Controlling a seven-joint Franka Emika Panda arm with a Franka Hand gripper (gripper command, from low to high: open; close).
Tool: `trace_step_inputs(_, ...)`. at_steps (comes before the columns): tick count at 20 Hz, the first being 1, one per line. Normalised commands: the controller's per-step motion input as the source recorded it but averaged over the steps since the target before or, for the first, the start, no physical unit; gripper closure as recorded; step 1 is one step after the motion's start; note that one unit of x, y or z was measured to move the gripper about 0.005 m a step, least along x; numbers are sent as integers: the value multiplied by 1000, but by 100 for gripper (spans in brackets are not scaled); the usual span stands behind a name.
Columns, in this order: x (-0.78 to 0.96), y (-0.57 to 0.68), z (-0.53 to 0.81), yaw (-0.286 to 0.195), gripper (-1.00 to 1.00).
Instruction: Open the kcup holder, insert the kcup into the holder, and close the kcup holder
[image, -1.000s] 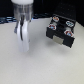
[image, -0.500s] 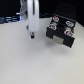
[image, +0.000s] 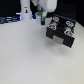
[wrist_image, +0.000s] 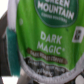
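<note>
white table (image: 25, 55) carries open kcup holder (image: 61, 30); fingers (image: 40, 20) grip kcup (wrist_image: 47, 35).

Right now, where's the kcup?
In the exterior view the kcup hangs at the gripper, just to the view's left of the open kcup holder; its green lid fills the wrist view.

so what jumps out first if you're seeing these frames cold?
The wrist view is almost filled by the kcup's green lid, close enough to read "Green Mountain" and "Dark Magic". In the exterior view, the black kcup holder sits at the exterior view's right on the white table, round pod slots showing on top. The arm stands at the back by a white bottle-like post; its tool holds the kcup.
</note>
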Motion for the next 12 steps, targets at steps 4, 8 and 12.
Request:
trace_step_inputs(4,217,625,290,12,100)
trace_step_inputs(8,267,618,218,15,100)
trace_step_inputs(12,192,678,191,15,100)
